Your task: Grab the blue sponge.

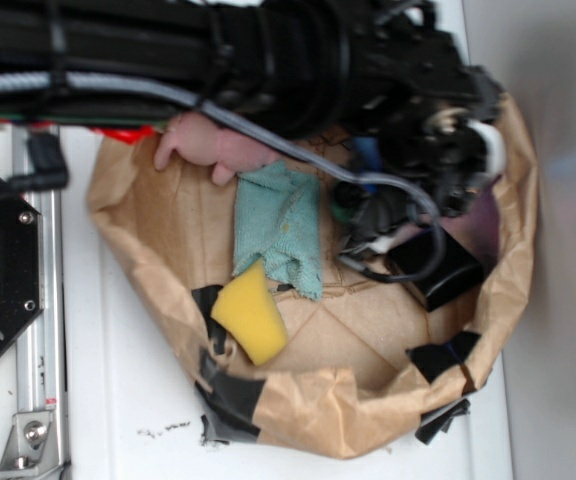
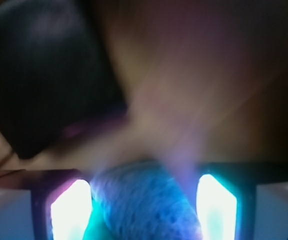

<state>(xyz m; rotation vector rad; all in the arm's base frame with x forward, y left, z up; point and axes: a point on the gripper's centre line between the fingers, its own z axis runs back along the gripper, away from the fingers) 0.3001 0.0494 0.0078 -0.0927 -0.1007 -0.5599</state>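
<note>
In the wrist view the blue sponge [image 2: 149, 205], sky-blue and porous, fills the space between my two glowing pads [image 2: 70, 210]. My gripper [image 2: 143, 212] is shut on it; the left pad presses its side and the right pad meets it low down. The sponge looks sharp while the background is smeared. In the exterior view my arm [image 1: 448, 150] reaches into the brown paper bag [image 1: 148, 260]. Only a sliver of the blue sponge [image 1: 368, 155] shows under the wrist, and the fingers are hidden there.
Inside the bag lie a teal cloth [image 1: 280, 225], a yellow wedge sponge [image 1: 251, 312], a pink soft toy [image 1: 213, 145] and a black box [image 1: 436, 265], which looms dark [image 2: 44, 75] in the wrist view. A metal rail [image 1: 38, 330] runs along the left.
</note>
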